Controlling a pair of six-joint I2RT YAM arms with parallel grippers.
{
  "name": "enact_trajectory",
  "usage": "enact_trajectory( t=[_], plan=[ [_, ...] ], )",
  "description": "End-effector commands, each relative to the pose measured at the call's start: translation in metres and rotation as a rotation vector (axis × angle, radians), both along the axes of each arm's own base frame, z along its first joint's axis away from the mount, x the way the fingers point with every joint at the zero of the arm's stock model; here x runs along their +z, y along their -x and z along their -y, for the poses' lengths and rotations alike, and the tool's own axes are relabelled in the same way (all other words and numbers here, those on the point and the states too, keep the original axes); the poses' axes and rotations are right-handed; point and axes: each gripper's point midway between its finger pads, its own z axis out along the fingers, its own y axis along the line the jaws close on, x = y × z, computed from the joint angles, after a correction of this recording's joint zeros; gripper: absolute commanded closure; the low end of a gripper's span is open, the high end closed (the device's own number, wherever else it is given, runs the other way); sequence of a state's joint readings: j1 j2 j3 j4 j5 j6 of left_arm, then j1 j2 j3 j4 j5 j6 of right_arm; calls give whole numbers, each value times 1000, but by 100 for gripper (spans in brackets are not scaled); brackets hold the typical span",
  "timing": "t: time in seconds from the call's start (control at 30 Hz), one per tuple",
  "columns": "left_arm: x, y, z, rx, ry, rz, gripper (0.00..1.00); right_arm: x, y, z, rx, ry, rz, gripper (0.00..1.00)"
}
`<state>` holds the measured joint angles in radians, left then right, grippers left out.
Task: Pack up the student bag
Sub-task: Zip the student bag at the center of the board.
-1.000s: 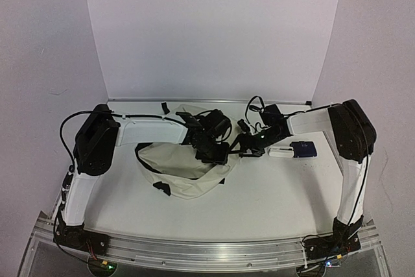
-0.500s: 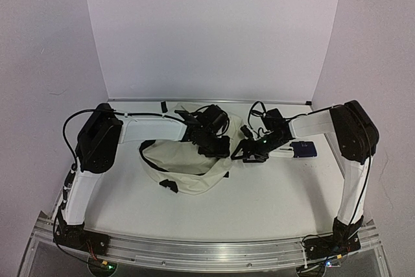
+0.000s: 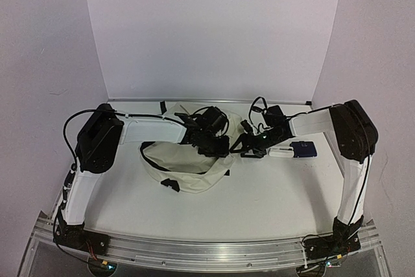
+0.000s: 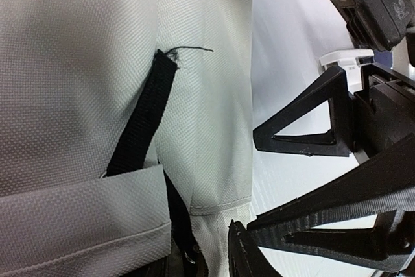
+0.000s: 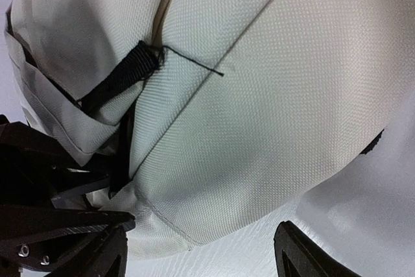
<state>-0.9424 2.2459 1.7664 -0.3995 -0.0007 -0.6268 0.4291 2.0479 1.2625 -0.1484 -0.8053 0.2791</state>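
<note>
The student bag (image 3: 188, 172), cream fabric with black straps, lies crumpled at the table's centre-left. My left gripper (image 3: 217, 147) is at its right end, part open around a fold of the bag's fabric (image 4: 217, 241) beside a black strap (image 4: 139, 121). My right gripper (image 3: 238, 149) faces it from the right, open. Its two fingers straddle the bag's rounded corner (image 5: 259, 128) without touching it. In the left wrist view the right gripper's triangular fingers (image 4: 305, 131) sit close by.
A flat white item (image 3: 280, 152) and a blue item (image 3: 303, 149) lie on the table right of the right gripper. A loose black strap end (image 3: 165, 106) lies near the back wall. White walls close in behind and at both sides.
The left gripper has drawn back slightly with the bag's edge, and the bag has shifted with it. The right gripper dipped and came back beside the bag's corner.
</note>
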Motion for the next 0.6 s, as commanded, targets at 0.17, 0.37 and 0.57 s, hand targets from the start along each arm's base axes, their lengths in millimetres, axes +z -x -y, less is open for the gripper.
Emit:
enact_trajectory(
  t=[0.17,0.37,0.57],
  plan=[
    [63,-30,-10,106,133,174,66,3,-27,-1,-72,-29,57,26],
    [63,-30,-9,115,158,174,66,1,-42,3,-115,-8,83,31],
    [65,-32,-12,124,185,170,63,0,-53,-1,-131,-37,101,32]
  ],
)
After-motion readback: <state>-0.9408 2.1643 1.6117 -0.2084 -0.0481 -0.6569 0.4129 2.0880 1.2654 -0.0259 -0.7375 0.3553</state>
